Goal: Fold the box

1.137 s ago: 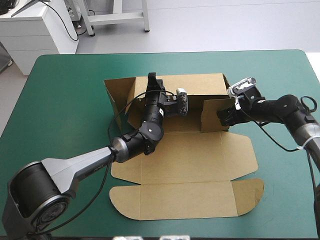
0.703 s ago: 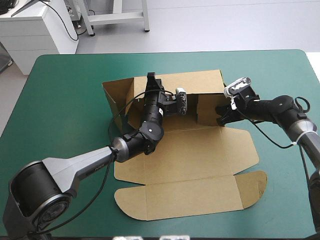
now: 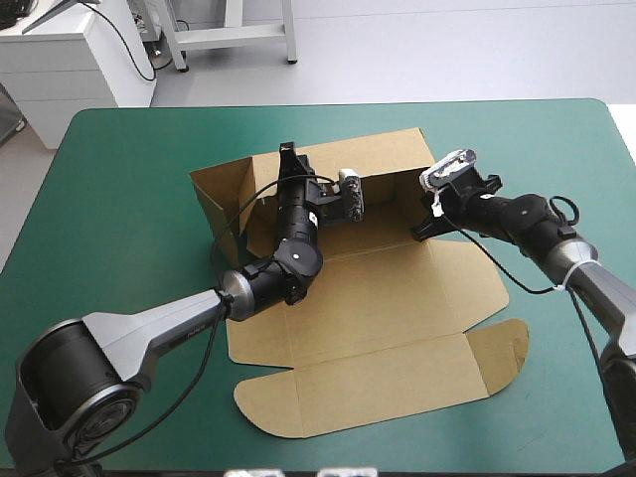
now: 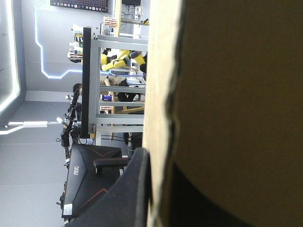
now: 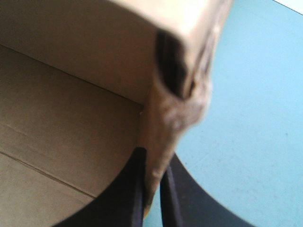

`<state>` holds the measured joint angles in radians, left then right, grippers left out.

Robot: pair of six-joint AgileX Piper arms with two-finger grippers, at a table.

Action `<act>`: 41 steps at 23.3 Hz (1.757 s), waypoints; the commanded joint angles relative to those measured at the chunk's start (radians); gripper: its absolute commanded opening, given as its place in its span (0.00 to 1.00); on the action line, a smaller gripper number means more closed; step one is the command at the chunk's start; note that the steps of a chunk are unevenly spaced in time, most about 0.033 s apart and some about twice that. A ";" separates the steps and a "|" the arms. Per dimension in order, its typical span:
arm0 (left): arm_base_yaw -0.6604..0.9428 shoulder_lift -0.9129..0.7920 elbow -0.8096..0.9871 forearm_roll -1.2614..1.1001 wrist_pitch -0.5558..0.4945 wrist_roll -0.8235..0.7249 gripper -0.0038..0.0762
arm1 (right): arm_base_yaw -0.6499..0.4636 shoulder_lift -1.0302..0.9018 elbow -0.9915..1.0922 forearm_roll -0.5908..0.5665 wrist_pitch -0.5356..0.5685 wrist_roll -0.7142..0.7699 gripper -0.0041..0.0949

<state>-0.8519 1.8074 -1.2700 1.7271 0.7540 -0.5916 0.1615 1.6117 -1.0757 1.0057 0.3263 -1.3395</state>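
The box (image 3: pixel 397 298) lies mid-table, its lid panel flat toward the near edge and its walls raised at the far side. The right gripper (image 5: pixel 154 191) is clamped on the right side wall, and the left gripper (image 4: pixel 158 189) is clamped on the rear wall. Risk: uneven pulling may tear the creased corner or drag the sheet. The teal-green cover (image 3: pixel 119 199) shows open space on all sides.
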 commanded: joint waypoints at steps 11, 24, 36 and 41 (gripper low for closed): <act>-0.013 -0.038 -0.020 0.056 -0.130 -0.017 0.08 | 0.015 -0.124 -0.026 -0.459 0.059 0.550 0.04; -0.033 -0.030 -0.020 0.060 -0.145 -0.017 0.60 | 0.015 -0.126 -0.026 -0.563 0.053 0.728 0.04; -0.287 -0.104 -0.020 0.045 0.186 -0.104 0.51 | 0.015 -0.124 -0.026 -0.595 0.043 0.770 0.04; -0.308 -0.240 -0.020 0.041 0.255 -0.094 0.05 | 0.015 -0.128 -0.029 -0.597 0.102 0.785 0.04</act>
<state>-1.1594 1.6791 -1.2627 1.6933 0.9438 -0.6782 0.1752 1.5300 -1.0753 0.4102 0.4152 -0.5545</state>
